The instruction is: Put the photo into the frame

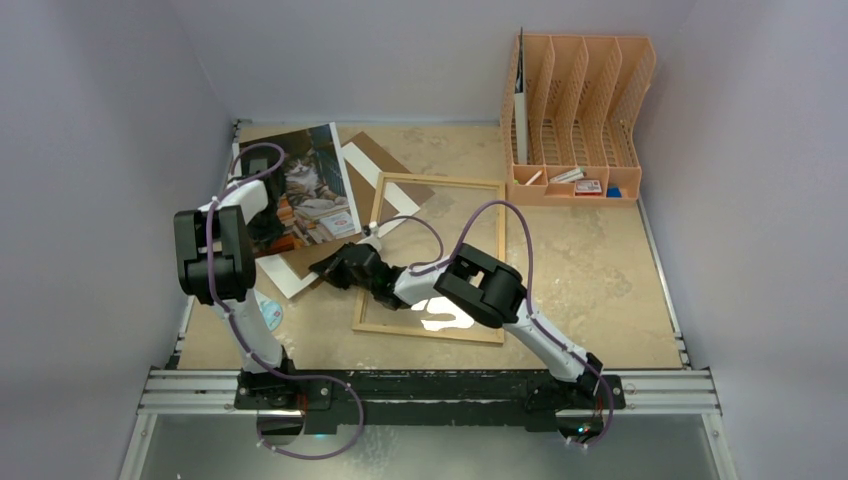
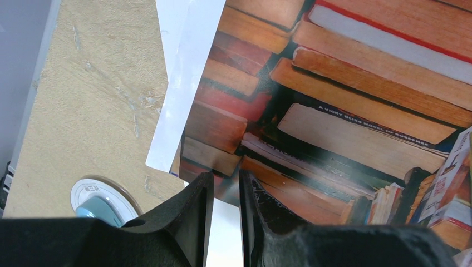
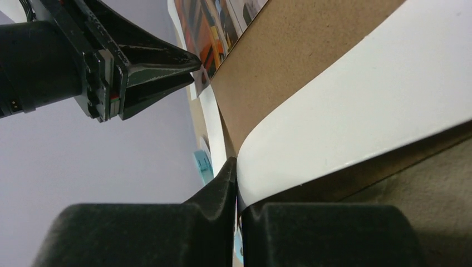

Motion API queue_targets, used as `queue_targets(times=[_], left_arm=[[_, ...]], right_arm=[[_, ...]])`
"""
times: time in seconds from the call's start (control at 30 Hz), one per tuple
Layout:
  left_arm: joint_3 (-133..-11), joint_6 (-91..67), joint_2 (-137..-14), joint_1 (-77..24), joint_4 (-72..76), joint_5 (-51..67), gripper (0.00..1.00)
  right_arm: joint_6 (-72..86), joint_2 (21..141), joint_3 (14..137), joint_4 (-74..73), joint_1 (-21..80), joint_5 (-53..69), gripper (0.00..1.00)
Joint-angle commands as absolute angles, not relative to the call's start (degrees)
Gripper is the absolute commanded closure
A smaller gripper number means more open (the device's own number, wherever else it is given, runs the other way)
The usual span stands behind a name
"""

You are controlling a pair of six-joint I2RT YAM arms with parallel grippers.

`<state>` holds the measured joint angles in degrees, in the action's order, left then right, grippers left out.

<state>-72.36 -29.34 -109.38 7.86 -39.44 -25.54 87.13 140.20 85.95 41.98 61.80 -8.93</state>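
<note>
My left arm folds toward upper left, left gripper [image 2: 226, 179] slightly open at the photo [image 2: 345, 111]. Only the right wrist view shows the right gripper [image 3: 236, 186] clamped on the white mat [image 3: 367, 105].

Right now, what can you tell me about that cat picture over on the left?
The photo is a glossy rectangular colour print of a tabby cat sitting among stacked books, with a dark background. It sits at the far left of the table, turned askew, and overlaps a white mat and a brown backing board. The left gripper is at its near edge with both fingers apart. Nothing rests on top of it.
</note>
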Motion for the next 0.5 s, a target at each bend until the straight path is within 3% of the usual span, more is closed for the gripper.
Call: queue_targets(times=[0.0,0.23,0.47], left_arm=[[-73.0,-30.5,-109.6,8.8,-43.8,-24.0,0.73],[-80.6,-31.5,-101.7,8.8,-47.3,-28.7,0.68],[-87.9,-30.4,-98.6,8.8,-50.8,-27.4,0.48]], right_arm=[[83.8,138.1,87.2,39.5,61.6,-11.1,0.99],[73.6,132.3,87.5,33.1,61.8,-7.4,1.00],[71.1,127.3,86.7,31.6,61.1,2.6,1.00]])
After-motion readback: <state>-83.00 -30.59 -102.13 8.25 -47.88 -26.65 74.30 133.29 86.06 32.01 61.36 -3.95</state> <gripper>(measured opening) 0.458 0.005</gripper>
